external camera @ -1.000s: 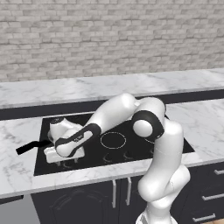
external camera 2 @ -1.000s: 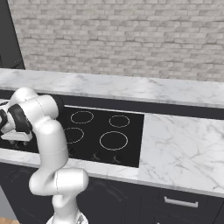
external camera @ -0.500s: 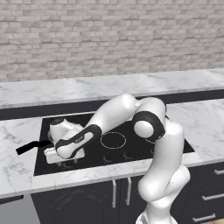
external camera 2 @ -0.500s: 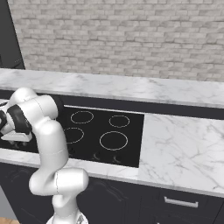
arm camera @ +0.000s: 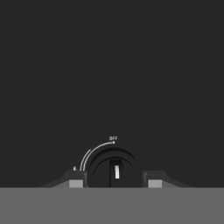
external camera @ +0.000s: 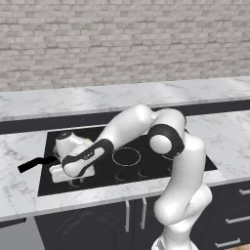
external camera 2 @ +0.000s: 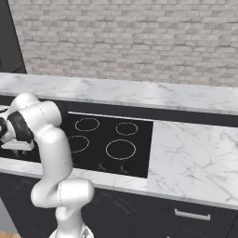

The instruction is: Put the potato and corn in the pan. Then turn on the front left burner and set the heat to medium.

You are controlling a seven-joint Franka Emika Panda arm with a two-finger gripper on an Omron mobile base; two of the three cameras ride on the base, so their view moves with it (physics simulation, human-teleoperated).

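Two dark fingertips of the gripper flank a round black burner knob on the cooktop, closed onto its sides; its white pointer stands upright below the "OFF" mark; the pan's black handle juts left over the marble worktop, the arm hiding the rest.

You have the burner knob set into the cooktop, lying between the two fingertips. The cooktop sits in the counter, with the brick wall behind it.
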